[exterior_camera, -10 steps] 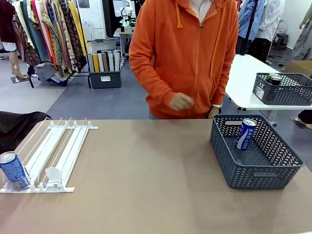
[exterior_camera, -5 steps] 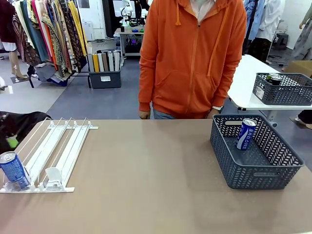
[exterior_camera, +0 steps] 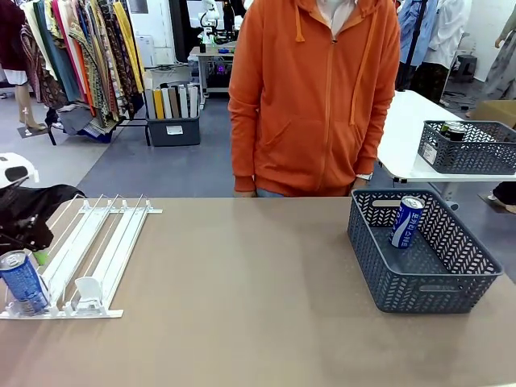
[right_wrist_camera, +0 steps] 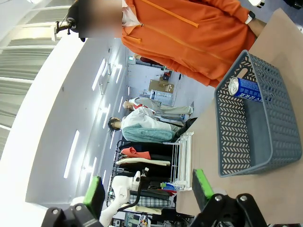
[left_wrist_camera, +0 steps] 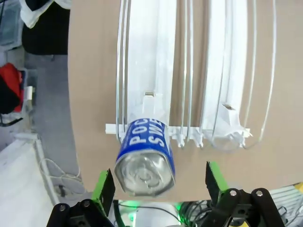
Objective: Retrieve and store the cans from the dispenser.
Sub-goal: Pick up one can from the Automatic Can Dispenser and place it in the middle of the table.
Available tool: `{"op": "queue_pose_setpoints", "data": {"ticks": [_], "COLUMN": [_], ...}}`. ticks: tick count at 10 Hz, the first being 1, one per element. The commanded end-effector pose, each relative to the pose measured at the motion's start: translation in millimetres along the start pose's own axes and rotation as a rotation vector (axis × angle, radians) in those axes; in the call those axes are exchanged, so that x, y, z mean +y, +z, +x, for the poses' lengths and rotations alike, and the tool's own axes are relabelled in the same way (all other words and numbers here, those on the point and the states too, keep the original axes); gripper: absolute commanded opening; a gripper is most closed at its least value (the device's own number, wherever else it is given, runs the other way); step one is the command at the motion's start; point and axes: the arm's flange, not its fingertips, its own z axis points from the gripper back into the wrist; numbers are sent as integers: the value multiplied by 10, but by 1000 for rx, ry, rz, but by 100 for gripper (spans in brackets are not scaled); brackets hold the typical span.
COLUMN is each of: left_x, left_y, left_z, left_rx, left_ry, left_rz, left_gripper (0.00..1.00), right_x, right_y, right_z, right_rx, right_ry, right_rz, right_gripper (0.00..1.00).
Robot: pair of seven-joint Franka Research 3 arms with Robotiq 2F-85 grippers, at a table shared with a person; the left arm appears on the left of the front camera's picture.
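Now, in the front view, the left gripper (exterior_camera: pixel 32 246) is hovering at the left edge, just above a blue can (exterior_camera: pixel 22 284) standing at the near end of the dispenser (exterior_camera: pixel 97 242). A second blue can (exterior_camera: pixel 405 222) is leaning inside the grey basket (exterior_camera: pixel 451 294) on the right.

From the left wrist, the jaws are standing wide open and empty, with the green pads (left_wrist_camera: pixel 104 185) flanking the can top without touching. The can is sitting nearer one pad, so centring before lowering and closing looks wise.

From the right wrist, the right gripper (right_wrist_camera: pixel 147 189) is also hanging open, holding nothing.
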Motion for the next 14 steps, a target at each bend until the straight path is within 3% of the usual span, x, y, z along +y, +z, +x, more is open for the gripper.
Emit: {"op": "queue_pose_setpoints", "data": {"ticks": [1,8,9,10,11,14], "left_x": [37,78,78,74,74,82], "left_y": [-229,-270,-266,-275,-277,-280], "left_z": [-45,-52,-49,-44,-43,-32], "left_rx": [-12,15,8,10,11,9], "left_ry": [42,58,51,50,49,58], "left_rz": [36,31,44,44,46,51], "left_gripper": [100,100,70,10,0,0], "right_x": [37,37,37,37,37,37], "right_y": [-19,-19,-19,-19,-19,-19], "right_z": [36,36,36,36,36,36], "right_rx": [-10,-10,-10,-10,-10,-10], "right_ry": [10,10,10,10,10,10], "right_rz": [20,20,20,20,20,20], "right_gripper": [100,100,100,100,100,100]}}
